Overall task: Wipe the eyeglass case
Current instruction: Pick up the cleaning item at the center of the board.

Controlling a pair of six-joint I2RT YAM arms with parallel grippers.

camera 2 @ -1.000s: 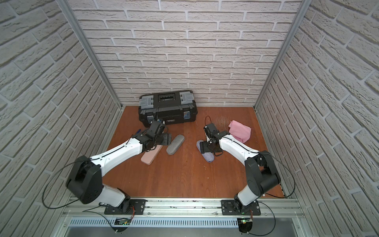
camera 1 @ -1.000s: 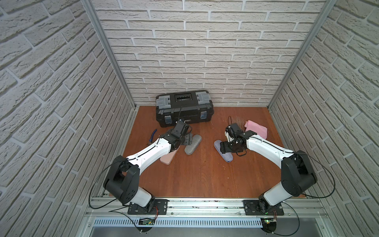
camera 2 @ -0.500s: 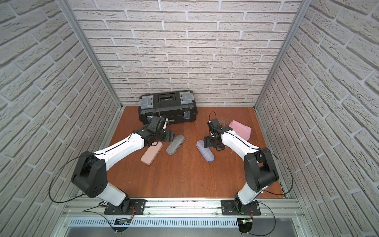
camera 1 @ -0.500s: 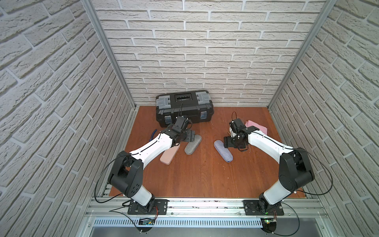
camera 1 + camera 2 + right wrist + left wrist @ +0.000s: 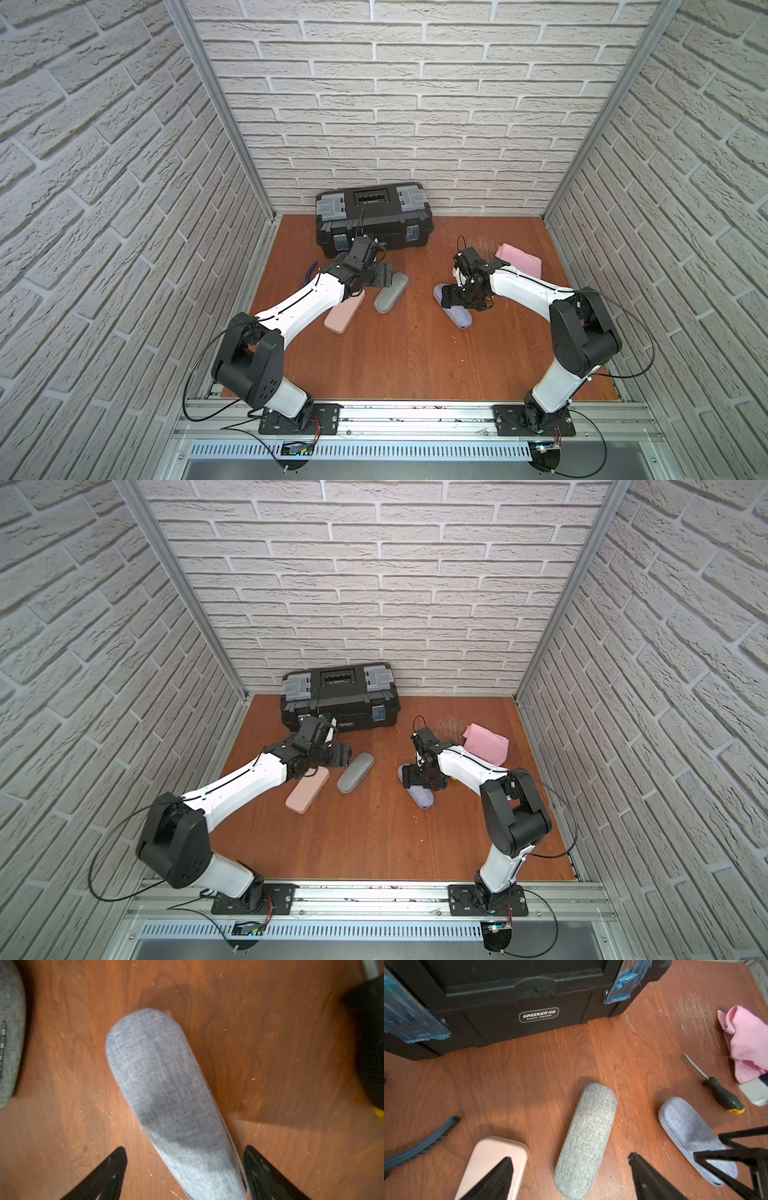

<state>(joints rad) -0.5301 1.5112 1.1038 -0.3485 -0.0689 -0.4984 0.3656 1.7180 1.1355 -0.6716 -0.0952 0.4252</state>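
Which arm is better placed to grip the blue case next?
Right, probably: the right gripper is open astride the blue case; the left gripper hovers open by the grey case.

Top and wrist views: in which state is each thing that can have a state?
toolbox: lid closed.
grey case: closed, lying flat.
blue case: closed, lying flat.
pink case: closed, lying flat.
cloth: bunched, untouched.
left pincer: open, empty.
right pincer: open, astride the blue case, not gripping it.
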